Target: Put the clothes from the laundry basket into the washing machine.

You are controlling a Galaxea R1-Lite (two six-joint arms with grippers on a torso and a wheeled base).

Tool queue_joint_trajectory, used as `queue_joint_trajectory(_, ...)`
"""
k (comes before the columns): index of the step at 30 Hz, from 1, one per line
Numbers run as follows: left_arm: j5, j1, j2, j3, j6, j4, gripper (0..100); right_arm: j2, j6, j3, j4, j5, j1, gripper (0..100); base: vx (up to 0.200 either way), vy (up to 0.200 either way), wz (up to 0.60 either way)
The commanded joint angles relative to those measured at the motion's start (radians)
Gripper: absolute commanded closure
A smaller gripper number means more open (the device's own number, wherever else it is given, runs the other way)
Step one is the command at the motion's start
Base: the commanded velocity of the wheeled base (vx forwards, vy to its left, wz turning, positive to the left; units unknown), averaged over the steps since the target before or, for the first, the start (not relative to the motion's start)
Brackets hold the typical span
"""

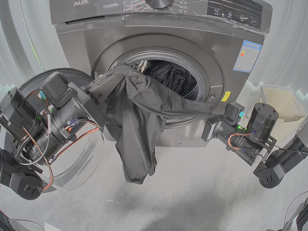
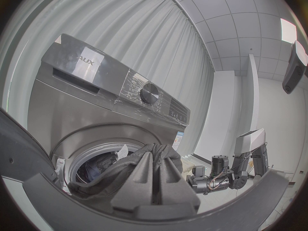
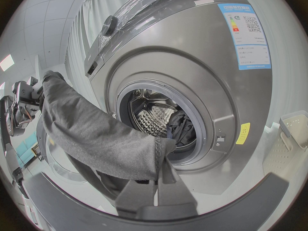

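Note:
A dark grey garment hangs stretched in front of the washing machine, whose round opening holds dark clothes in the drum. My left gripper is shut on one end of the garment, at the opening's left rim. My right gripper is shut on the other end, at the opening's lower right. The rest of the cloth droops toward the floor. In the left wrist view the fingers pinch bunched cloth. In the right wrist view the garment runs from my right gripper toward the far arm.
The machine's glass door stands open at the left, behind my left arm. A white laundry basket stands on the floor at the right of the machine. Bare grey floor lies in front.

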Motion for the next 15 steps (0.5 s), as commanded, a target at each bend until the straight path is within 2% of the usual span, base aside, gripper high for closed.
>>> queue_joint_trajectory(1, 0.002, -0.002, 0.0, 0.001, -0.001, -0.001, 100, -0.013, 0.0, 0.031, -0.002, 0.003, 0.002, 100, 0.0, 0.0, 0.0)
queue_joint_trajectory(5, 0.001, 0.001, 0.0, 0.0, 0.001, -0.001, 100, -0.001, 0.0, 0.022, -0.006, 0.003, 0.002, 100, 0.0, 0.0, 0.0)
queue_joint_trajectory(6, -0.001, 0.002, 0.0, 0.0, 0.001, -0.001, 100, -0.001, 0.0, 0.022, -0.005, 0.004, 0.002, 0, 0.0, 0.0, 0.0)
queue_joint_trajectory(15, 0.001, -0.004, 0.0, -0.006, 0.001, -0.001, 100, 0.021, -0.013, 0.051, 0.001, 0.009, 0.006, 0, 0.0, 0.0, 0.0)
